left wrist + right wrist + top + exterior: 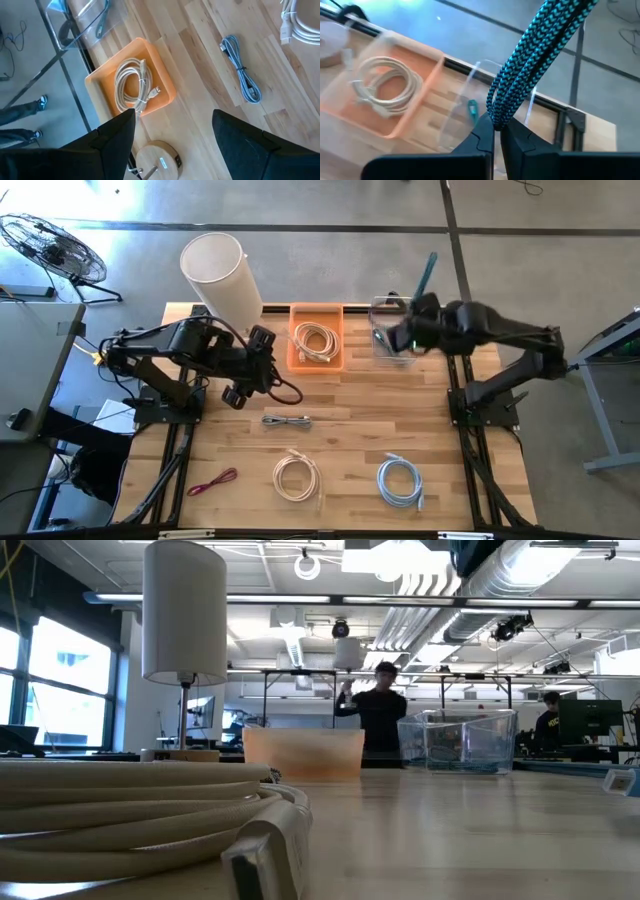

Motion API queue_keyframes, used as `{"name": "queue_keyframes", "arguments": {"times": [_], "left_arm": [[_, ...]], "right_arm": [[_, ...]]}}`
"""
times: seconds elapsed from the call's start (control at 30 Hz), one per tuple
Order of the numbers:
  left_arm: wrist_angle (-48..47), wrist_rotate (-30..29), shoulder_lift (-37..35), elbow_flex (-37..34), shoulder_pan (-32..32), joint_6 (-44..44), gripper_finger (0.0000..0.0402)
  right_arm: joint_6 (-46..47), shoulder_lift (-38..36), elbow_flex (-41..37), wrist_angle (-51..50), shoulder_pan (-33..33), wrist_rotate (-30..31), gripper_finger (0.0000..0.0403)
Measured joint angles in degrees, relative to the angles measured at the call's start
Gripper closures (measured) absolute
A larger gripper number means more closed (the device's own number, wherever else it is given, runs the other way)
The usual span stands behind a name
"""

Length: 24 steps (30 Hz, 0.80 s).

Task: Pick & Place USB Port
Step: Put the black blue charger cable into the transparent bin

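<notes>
The teal braided cable (530, 55) is pinched at its folded end between the closed fingers of the right gripper (496, 127), above the clear bin (392, 330). It is judged light and limp, its braid giving fair grip; the bundled fold is the sound place to hold. Just beside the clear bin sits the orange tray (299, 358), holding a cream cable (316, 340). The left gripper (248, 385) waits beyond that tray, fingers partly open.
</notes>
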Motion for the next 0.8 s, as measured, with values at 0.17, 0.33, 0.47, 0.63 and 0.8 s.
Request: {"name": "queue_keyframes", "arguments": {"times": [0.17,0.33,0.47,0.63,0.8], "left_arm": [[0.0,-1.1,-0.2,0.0,0.0,-0.8,0.0143],[0.0,-1.4,-0.2,0.0,0.0,-1.6,0.0143],[0.0,-1.4,-0.2,0.0,0.0,-2.7,0.0143],[0.0,-1.4,-0.2,0.0,0.0,-4.1,0.0143],[0.0,-1.4,-0.2,0.0,0.0,-4.4,0.0143]], "right_arm": [[-12.7,0.5,0.0,6.1,-9.0,-8.1,0.0398],[-21.5,2.9,0.0,9.0,-15.7,-16.4,0.0399],[-25.8,4.8,0.0,8.9,-20.0,-22.6,0.0399],[-28.6,6.5,0.0,8.4,-22.8,-28.8,0.0399],[-29.8,6.8,-0.5,7.3,-24.0,-35.9,0.0399]]}}
